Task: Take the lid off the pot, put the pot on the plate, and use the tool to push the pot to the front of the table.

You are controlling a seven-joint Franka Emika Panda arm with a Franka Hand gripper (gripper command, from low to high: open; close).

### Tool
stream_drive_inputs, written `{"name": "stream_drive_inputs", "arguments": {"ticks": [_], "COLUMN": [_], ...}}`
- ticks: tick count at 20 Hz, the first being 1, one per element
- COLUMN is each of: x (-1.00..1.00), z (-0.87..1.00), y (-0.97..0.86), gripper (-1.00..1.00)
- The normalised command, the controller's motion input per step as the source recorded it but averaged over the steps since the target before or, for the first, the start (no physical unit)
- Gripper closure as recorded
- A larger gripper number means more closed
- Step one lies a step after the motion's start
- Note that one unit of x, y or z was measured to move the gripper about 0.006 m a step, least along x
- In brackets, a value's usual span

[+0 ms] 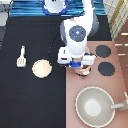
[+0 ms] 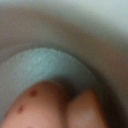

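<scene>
My gripper (image 1: 80,67) hangs low over the pinkish-brown stove panel, right on top of the pot (image 1: 85,72). Only a small pinkish-tan edge of the pot shows beneath the hand. Whether the lid sits on it is hidden. The wrist view is filled from very close by pinkish-tan rounded shapes (image 2: 55,107) with reddish specks against a pale grey-blue surface. On the black table (image 1: 30,100), the cream-yellow plate (image 1: 42,68) lies bare to the exterior view's left of the gripper. The white spatula (image 1: 21,56) rests further left.
A large grey pan (image 1: 95,106) with a long handle sits on the stove panel at the exterior view's bottom right. Two black burners (image 1: 103,51) (image 1: 106,69) lie to the right of the gripper. The robot's base stands at the top.
</scene>
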Motion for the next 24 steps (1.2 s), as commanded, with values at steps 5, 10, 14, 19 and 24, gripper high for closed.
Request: {"name": "stream_drive_inputs", "arguments": {"ticks": [5,10,14,19,24], "x": [0.0,-0.01,-0.05,-0.08,-0.12], "z": [0.78,0.68,0.56,0.53,0.41], "y": [-0.92,-0.83,-0.78,-0.75,-0.72], "gripper": [1.0,1.0,1.0,1.0,1.0]}}
